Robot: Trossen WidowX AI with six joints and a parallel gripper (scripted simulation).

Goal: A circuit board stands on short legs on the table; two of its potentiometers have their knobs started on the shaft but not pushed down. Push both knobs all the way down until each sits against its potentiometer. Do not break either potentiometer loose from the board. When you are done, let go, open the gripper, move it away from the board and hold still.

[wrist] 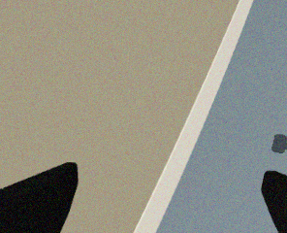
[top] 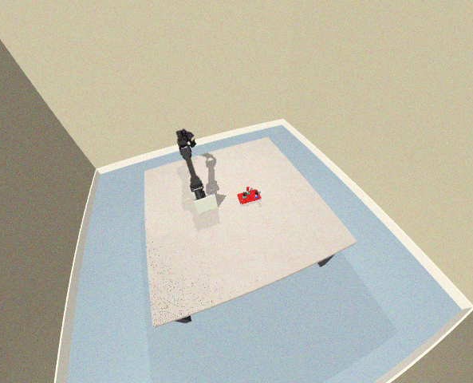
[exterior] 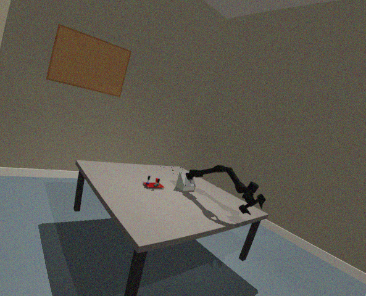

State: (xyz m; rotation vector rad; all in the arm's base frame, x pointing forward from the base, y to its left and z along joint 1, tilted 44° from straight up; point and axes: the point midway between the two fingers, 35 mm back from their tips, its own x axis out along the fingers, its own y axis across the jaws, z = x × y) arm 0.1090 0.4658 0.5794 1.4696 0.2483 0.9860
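The red circuit board [top: 243,200] [exterior: 153,185] stands on the table [top: 244,247] [exterior: 119,191]. Small potentiometers and knobs stand on it. A dark knob [top: 256,192] [exterior: 149,177] stands above a blue potentiometer, clearly raised over the board in the exterior view. A red knob [top: 247,188] and another dark knob [top: 244,194] stand near green parts. The views are too small to tell exactly how far each knob is down. My gripper [exterior: 255,210] [wrist: 172,178] is open and empty, far from the board, out by the table's edge. The board is not in the wrist view.
The arm's pale wedge-shaped base [top: 206,203] [exterior: 185,186] stands beside the board. The dark arm [top: 191,167] [exterior: 219,168] reaches away from it toward the table's edge. The wrist view shows wall, a white skirting board [wrist: 194,126] and blue floor [wrist: 231,121].
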